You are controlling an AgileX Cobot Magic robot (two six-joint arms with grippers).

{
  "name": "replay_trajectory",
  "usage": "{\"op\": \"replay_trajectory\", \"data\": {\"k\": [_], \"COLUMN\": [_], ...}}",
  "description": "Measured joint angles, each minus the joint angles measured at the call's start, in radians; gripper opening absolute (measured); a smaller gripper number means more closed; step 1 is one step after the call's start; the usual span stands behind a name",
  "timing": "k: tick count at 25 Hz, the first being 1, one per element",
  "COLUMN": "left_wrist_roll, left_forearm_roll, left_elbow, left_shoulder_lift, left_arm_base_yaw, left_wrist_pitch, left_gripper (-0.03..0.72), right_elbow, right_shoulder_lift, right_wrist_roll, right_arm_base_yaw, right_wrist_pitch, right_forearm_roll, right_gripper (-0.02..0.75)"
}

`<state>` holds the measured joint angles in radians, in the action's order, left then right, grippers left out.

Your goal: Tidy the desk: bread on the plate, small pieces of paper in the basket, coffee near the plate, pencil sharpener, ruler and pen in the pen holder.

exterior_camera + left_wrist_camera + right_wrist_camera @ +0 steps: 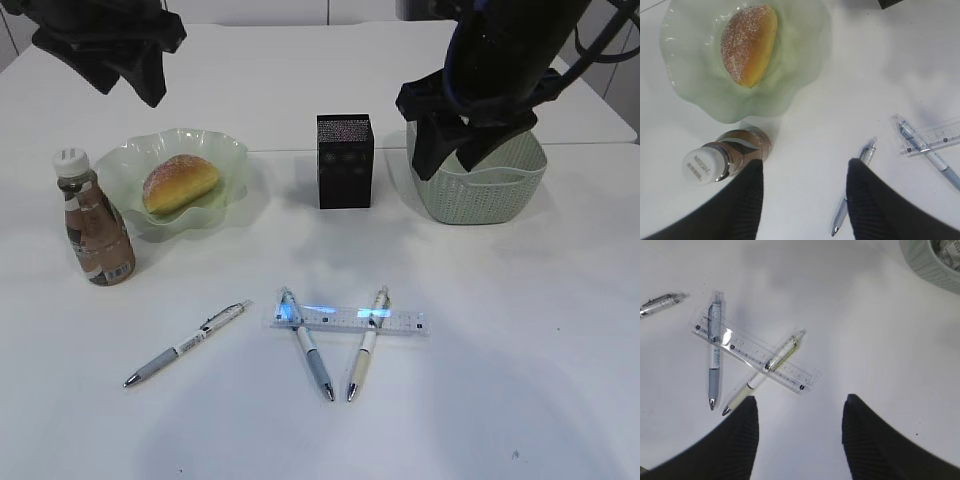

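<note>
Nearest the camera on the large plain white tabletop [520, 380]: three pens. Grey-grip pen [186, 344] lies alone at left; blue-grip pen [308, 344] and cream-grip pen [365, 343] both lie across the short clear plastic ruler [350, 320], touching it. Mid-left, small clear bottle of brown milky coffee [94, 222], white cap, stands upright just beside the pale green ruffled glass plate [215, 150]; oval sugar-dusted golden bun [180, 184] sits on the plate. Centre, black square pen holder [345, 161], upright. Right, pale sage-green woven-look basket [485, 195], crumpled paper just visible inside in the right wrist view. Left pincer [805, 200] hangs above the tabletop near the coffee, jaws apart, empty. Right pincer [797, 437] above the ruler area, jaws wide, empty.
</note>
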<state>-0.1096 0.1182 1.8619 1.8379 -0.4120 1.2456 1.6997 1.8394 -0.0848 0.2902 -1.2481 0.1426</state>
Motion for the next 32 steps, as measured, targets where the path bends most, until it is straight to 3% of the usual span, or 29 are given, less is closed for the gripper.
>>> {"op": "replay_trajectory", "data": {"k": [6, 18, 32], "left_wrist_roll": [-0.014, -0.050, -0.055], "left_forearm_roll": [0.016, 0.045, 0.047], "left_elbow": [-0.153, -0.708, -1.047], "left_shoulder_lift": [-0.137, -0.470, -0.717], "left_arm_base_yaw": [0.000, 0.000, 0.000], "left_wrist_pitch": [-0.135, -0.599, -0.930], "left_gripper": [0.365, 0.351, 0.334], "right_elbow": [0.000, 0.000, -0.002], "right_shoulder_lift": [0.000, 0.000, 0.000], "right_wrist_roll": [-0.014, -0.116, -0.228], "right_arm_base_yaw": [0.002, 0.008, 0.021], "right_wrist_pitch": [0.000, 0.000, 0.000], "right_forearm_roll": [-0.002, -0.018, -0.014], "right_gripper": [0.426, 0.427, 0.427]}}
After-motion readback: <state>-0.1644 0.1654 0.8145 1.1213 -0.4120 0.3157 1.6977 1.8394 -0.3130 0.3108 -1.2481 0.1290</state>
